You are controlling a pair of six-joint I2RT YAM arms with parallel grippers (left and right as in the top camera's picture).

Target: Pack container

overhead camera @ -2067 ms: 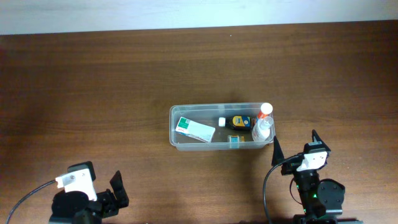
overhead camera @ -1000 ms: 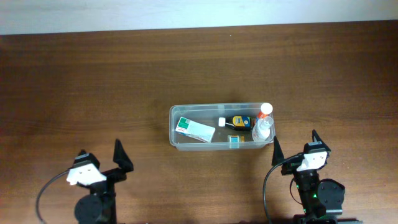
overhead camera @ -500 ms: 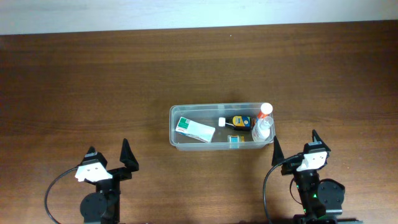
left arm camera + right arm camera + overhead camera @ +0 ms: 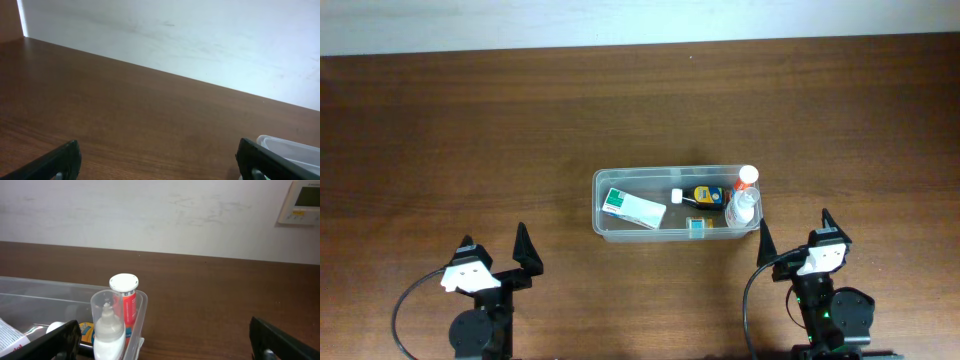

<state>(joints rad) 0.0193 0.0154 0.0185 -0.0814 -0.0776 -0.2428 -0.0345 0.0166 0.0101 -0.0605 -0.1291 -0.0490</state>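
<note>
The clear container [image 4: 660, 170] sits right of the table's centre. In it lie a green-and-white box [image 4: 632, 208], a white-capped yellow-and-black bottle [image 4: 707, 195] and a small teal item [image 4: 696, 228]. A clear bottle [image 4: 741, 208] and an orange white-capped tube [image 4: 748, 176] stand at its right end. My left gripper [image 4: 496, 247] is open and empty, near the front edge, left of the container. My right gripper [image 4: 794, 235] is open and empty, just front-right of it. The right wrist view shows the container [image 4: 142, 305], clear bottle [image 4: 107, 325] and tube [image 4: 127, 300] close ahead on the left.
The left wrist view shows my open left gripper [image 4: 160, 165] over bare brown table, with a corner of the container [image 4: 292, 150] at far right. A white wall runs behind the table. A wall panel [image 4: 300, 202] hangs at upper right in the right wrist view.
My left gripper has turned from pointing right to pointing away from me and moved forward and down; it has held still for the last half second. The right arm and the container have not moved.
</note>
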